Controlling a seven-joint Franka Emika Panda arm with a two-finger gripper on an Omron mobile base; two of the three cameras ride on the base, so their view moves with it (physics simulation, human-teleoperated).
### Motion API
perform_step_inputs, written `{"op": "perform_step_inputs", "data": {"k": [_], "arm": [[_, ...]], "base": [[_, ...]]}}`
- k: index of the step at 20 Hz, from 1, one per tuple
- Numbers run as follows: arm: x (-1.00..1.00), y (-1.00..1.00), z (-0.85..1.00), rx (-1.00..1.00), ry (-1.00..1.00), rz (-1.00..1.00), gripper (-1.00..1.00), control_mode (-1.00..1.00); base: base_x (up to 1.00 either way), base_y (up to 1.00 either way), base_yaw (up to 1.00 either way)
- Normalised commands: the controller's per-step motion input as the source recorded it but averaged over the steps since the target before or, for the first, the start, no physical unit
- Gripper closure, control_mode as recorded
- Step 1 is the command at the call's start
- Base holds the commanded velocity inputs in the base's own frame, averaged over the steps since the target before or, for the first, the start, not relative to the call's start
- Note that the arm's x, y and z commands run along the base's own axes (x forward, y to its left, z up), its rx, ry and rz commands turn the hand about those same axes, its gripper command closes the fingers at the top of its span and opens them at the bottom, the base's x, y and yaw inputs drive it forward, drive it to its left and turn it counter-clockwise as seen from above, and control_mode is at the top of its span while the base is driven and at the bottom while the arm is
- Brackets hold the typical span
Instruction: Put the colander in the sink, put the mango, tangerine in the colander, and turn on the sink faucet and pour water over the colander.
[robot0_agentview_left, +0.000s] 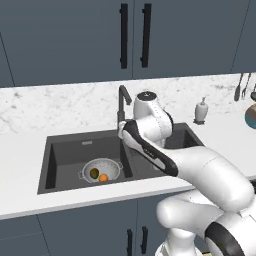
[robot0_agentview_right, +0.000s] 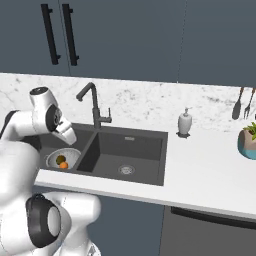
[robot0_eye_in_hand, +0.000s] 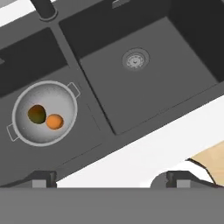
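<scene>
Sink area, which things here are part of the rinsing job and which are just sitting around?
Part of the job:
colander, in the left basin of the sink
mango, in the colander
tangerine, beside it
sink faucet

Just sitting around:
soap dispenser
potted plant
hanging utensils

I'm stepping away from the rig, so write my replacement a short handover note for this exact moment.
Gripper: open, empty, above the sink's front edge.
Colander sits in the left basin; the mango and tangerine lie touching inside it.
Done: colander placed, both fruits in.
Left: turn on the sink faucet by its side lever and aim the spout over the colander. No water visible.
</scene>
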Motion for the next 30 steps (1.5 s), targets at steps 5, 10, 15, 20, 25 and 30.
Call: {"op": "perform_step_inputs", "data": {"k": [5, 10, 15, 20, 25, 30], "arm": [[-0.33, -0.77, 0.60, 0.12, -0.06, 0.05, -1.00, -1.00], [0.10, -0.49, 0.34, 0.11, -0.12, 0.00, -1.00, -1.00], [0.39, -0.22, 0.20, 0.10, -0.13, 0.00, -1.00, -1.00], [0.33, -0.05, 0.21, 0.10, -0.11, 0.00, -1.00, -1.00], [0.34, 0.00, 0.08, 0.08, -0.03, 0.00, -1.00, -1.00], [0.36, 0.00, 0.00, 0.06, 0.00, 0.00, -1.00, -1.00]], "base": [[0.00, 0.00, 0.00], [0.00, 0.00, 0.00], [0.00, 0.00, 0.00], [0.00, 0.00, 0.00], [0.00, 0.00, 0.00], [0.00, 0.00, 0.00]]}}
